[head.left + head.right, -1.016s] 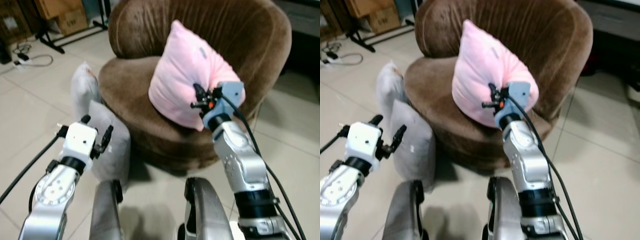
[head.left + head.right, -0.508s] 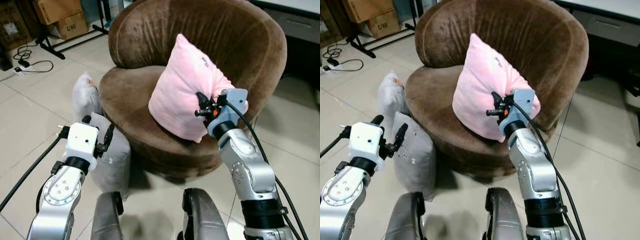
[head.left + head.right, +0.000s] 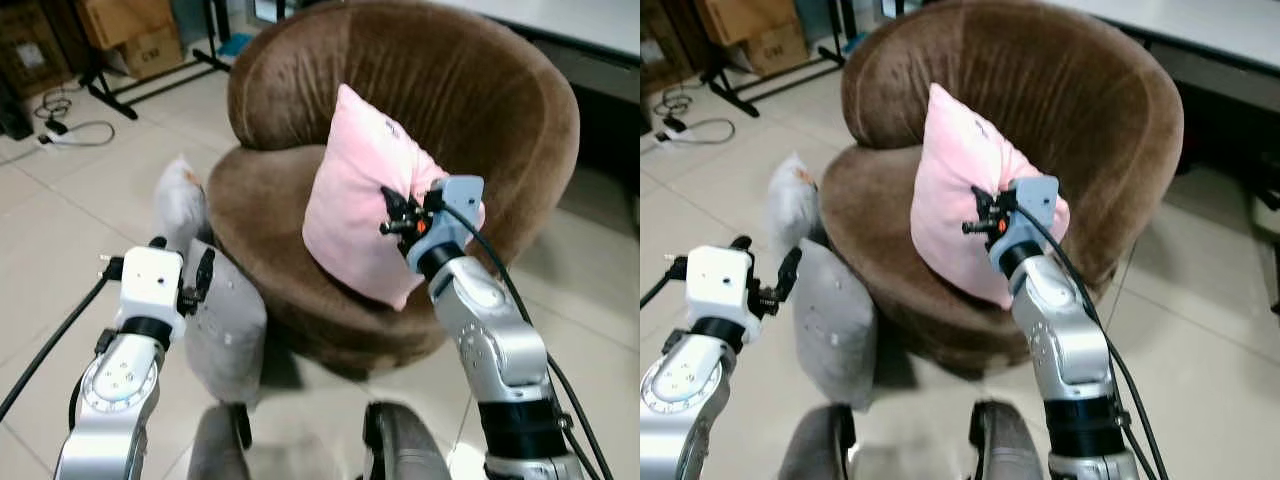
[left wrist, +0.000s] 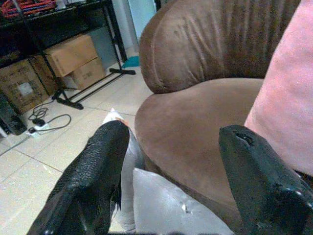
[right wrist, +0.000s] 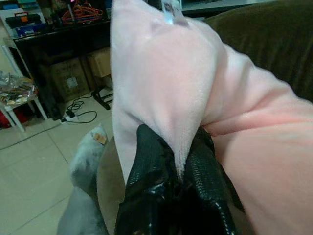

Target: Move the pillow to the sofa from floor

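A pink pillow (image 3: 365,190) hangs above the seat of a round brown sofa chair (image 3: 480,90), pinched by a fold in my right gripper (image 5: 178,166), which is shut on it. The pillow's lower edge is over the front part of the seat cushion (image 4: 195,117). My left gripper (image 4: 171,161) is open with nothing between its fingers, held low in front of the chair's left side, above a grey pillow (image 3: 225,320) that leans against the chair on the floor.
A second pale pillow or bag (image 3: 180,200) lies on the tiled floor behind the grey one. Cardboard boxes (image 4: 73,56), a black rack's legs and a power strip with cables (image 3: 70,130) are at the far left. A white-topped desk (image 3: 1240,80) stands behind the chair on the right.
The camera has shifted slightly. My right gripper has lifted the pink pillow a little higher. The left arm has risen a little too.
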Tool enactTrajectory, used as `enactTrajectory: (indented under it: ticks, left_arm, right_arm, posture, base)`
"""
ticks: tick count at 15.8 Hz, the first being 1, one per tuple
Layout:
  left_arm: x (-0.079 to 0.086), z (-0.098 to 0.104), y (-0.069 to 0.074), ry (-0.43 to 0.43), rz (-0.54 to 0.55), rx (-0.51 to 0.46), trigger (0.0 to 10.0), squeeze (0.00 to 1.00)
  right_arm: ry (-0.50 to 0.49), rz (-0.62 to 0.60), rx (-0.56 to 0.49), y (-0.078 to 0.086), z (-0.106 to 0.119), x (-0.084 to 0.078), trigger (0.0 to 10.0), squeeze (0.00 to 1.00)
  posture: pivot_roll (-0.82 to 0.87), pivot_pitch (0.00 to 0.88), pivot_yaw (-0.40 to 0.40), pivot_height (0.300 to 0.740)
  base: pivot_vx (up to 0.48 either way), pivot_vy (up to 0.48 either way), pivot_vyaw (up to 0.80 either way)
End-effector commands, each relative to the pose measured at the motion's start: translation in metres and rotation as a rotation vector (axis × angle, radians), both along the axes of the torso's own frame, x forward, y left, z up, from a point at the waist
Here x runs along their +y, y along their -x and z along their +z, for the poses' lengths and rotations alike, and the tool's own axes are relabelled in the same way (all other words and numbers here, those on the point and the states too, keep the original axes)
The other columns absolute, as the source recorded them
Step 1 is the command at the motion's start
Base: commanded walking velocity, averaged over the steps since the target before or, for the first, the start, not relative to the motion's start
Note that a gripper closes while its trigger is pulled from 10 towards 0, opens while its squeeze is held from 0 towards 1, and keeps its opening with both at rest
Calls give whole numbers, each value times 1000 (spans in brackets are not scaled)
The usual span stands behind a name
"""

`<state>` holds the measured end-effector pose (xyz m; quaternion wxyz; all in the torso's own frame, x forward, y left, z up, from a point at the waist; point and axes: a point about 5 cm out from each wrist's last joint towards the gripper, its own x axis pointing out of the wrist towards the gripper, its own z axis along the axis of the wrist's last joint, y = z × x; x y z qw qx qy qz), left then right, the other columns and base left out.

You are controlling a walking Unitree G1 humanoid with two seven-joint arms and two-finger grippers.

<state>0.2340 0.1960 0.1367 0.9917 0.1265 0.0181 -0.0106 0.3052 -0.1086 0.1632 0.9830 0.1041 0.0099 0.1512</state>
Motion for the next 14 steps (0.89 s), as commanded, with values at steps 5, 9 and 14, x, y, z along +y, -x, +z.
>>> enactTrajectory:
  ticks: [5, 9, 14]
  left_arm:
    - [-3, 7, -1, -9, -6, -18, 10000, 0]
    - [1, 8, -5, -14, -13, -13, 10000, 0]
    - [-2, 12, -12, -6, -17, -39, 10000, 0]
  right_arm:
    - [-21, 10, -36, 2, 12, 0, 10000, 0]
    - [-34, -12, -17, 5, 10, 0, 10000, 0]
    - [-21, -41, -55, 8, 15, -4, 10000, 0]
  posture:
    - [-42, 0, -48, 722]
    - [-59, 0, -14, 740]
    - [-77, 0, -7, 740]
  base:
    - [0, 0, 0]
    - [0, 0, 0]
    - [0, 0, 0]
